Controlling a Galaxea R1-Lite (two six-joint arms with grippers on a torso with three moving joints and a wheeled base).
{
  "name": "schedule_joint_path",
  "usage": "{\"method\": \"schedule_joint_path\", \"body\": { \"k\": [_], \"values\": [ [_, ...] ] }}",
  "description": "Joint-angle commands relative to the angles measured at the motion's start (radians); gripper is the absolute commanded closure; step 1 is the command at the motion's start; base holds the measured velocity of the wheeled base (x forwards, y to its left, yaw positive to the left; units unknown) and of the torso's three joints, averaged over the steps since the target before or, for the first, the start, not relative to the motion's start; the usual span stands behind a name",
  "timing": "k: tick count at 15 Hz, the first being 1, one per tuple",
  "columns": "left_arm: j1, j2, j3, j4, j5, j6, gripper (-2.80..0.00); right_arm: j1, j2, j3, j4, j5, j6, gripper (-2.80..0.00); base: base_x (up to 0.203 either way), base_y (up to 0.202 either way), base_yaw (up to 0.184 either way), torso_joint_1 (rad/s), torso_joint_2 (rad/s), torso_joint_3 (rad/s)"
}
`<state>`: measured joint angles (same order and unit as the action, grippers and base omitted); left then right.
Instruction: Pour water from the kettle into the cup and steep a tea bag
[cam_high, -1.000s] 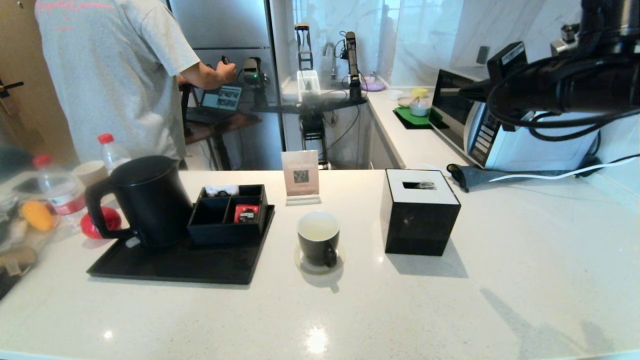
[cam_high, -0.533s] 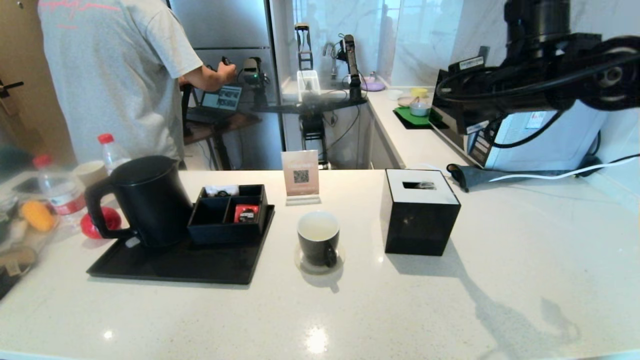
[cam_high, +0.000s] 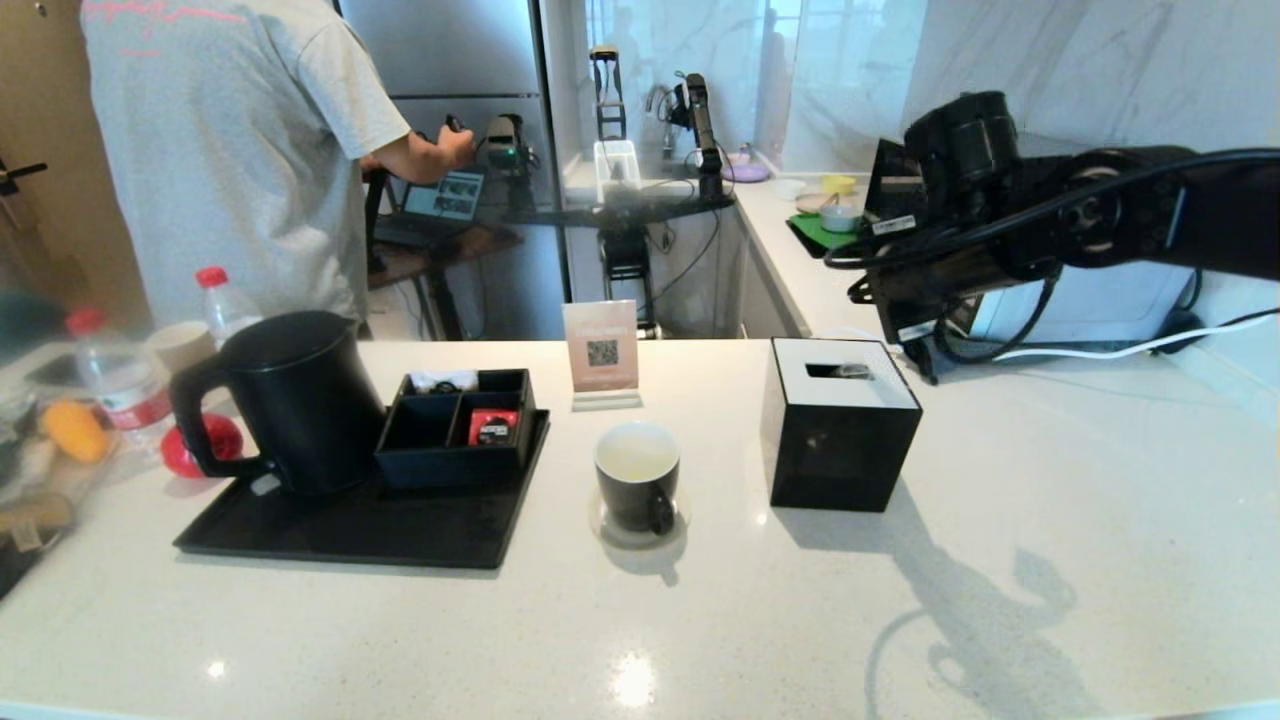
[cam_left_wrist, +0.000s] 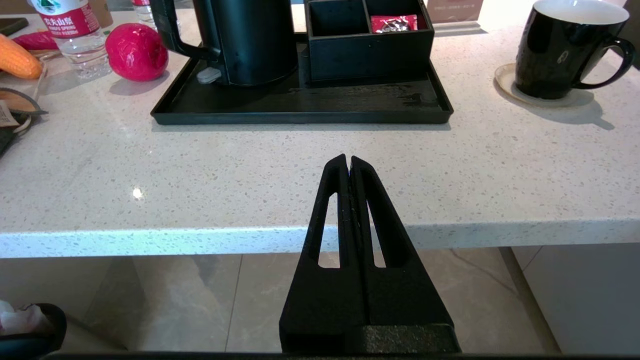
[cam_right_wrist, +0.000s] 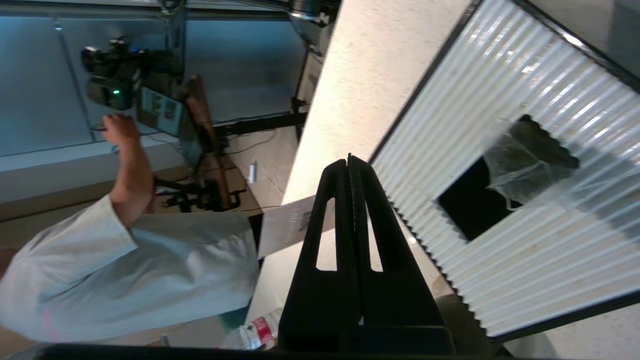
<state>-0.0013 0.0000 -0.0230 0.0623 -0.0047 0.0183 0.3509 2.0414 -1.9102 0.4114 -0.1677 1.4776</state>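
The black kettle (cam_high: 290, 400) stands lid down at the left of a black tray (cam_high: 360, 525), handle to the left; any water in it is hidden. The small black cup (cam_high: 637, 475) with a white inside sits on a coaster at mid counter. A red tea bag sachet (cam_high: 492, 428) lies in the black organiser (cam_high: 455, 425) beside the kettle. My right arm (cam_high: 1000, 210) hangs high at the right, its gripper (cam_right_wrist: 350, 159) shut and empty above the tissue box. My left gripper (cam_left_wrist: 349, 160) is shut and empty, low before the counter's front edge, facing the tray (cam_left_wrist: 300, 107) and the cup (cam_left_wrist: 560, 47).
A black tissue box (cam_high: 840, 425) stands right of the cup. A QR sign (cam_high: 601, 350) is behind the cup. Bottles (cam_high: 120, 380), a red fruit (cam_high: 205, 440) and a paper cup crowd the far left. A person (cam_high: 230, 150) stands behind the counter. A microwave (cam_high: 1050, 290) is at back right.
My right arm has swung down and to the left from the upper right corner, ending above the tissue box. Kettle, cup and tray have not moved.
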Motion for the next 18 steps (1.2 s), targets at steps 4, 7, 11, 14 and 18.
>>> {"method": "schedule_joint_path", "body": {
  "k": [4,7,11,14,18],
  "values": [
    [0.0,0.0,0.0,0.001,0.0,0.0,0.0,-0.001,0.011,0.005,0.084,0.005,0.015,0.0,0.0,0.0,0.0,0.0,0.0,0.0],
    [0.0,0.0,0.0,0.001,0.0,-0.001,0.0,-0.001,0.027,0.009,0.087,0.004,0.013,0.0,0.0,0.0,0.0,0.0,0.0,0.0],
    [0.001,0.0,0.0,0.001,0.0,0.0,0.0,-0.003,0.058,0.014,0.098,0.005,0.015,0.0,0.0,0.0,0.0,0.0,0.0,0.0],
    [0.0,0.0,0.0,0.001,0.0,0.0,0.0,-0.003,0.081,0.008,0.091,0.002,0.014,0.0,0.0,0.0,0.0,0.0,0.0,0.0],
    [0.0,0.0,0.0,0.001,0.0,0.0,0.0,-0.007,0.098,0.007,0.087,0.001,0.013,0.0,0.0,0.0,0.0,0.0,0.0,0.0]
  ]
}}
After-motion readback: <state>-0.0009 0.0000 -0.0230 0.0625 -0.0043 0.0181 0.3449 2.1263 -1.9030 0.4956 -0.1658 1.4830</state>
